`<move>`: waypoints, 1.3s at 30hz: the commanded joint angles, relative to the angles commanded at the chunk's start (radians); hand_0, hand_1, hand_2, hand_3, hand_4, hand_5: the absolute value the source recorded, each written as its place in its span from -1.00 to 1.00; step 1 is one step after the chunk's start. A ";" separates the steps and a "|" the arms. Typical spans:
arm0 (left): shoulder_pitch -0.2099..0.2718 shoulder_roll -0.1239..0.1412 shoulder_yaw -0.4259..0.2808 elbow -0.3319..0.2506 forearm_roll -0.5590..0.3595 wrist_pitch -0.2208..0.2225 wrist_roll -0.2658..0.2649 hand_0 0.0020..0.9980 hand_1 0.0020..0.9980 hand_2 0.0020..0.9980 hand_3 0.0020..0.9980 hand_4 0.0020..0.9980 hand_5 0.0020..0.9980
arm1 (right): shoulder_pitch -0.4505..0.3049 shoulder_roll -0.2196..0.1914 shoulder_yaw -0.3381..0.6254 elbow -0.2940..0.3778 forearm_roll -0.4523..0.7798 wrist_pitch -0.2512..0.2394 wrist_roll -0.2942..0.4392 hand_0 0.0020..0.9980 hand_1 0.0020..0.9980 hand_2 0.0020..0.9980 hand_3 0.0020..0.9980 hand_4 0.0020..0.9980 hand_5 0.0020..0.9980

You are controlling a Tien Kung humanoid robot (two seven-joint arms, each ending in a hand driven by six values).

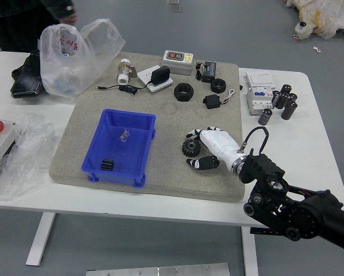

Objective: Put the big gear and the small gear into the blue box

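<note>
Head view: hand (pixel 220 145), gear (pixel 190 148), contact unclear

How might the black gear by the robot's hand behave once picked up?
The gear looks rigid, so it probably won't flex. Its toothed rim likely gives fingers some grip. Lying flat, it seems more apt to slide than roll if nudged.

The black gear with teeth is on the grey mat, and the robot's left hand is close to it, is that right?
Not the left: the head view shows the robot's right hand close to the toothed black gear, which is on the grey mat.
</note>
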 joint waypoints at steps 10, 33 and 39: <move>0.000 0.000 0.002 0.000 -0.003 0.000 -0.003 0.18 -0.17 -0.05 0.27 0.31 -0.61 | 0.040 -0.017 0.023 0.079 -0.038 -0.016 0.013 0.69 0.10 -0.34 -0.11 -0.54 -1.00; 0.000 0.003 -0.011 -0.002 0.016 -0.003 0.006 0.18 -0.17 -0.04 0.27 0.31 -0.61 | 0.236 0.147 -0.243 0.180 -0.033 -0.008 0.039 0.75 0.46 0.33 -0.02 -0.38 -1.00; -0.001 0.002 -0.010 -0.002 0.016 -0.003 0.005 0.18 -0.17 -0.04 0.27 0.31 -0.61 | 0.232 0.155 -0.233 0.154 -0.017 -0.020 0.049 0.79 0.55 0.44 0.01 -0.32 -1.00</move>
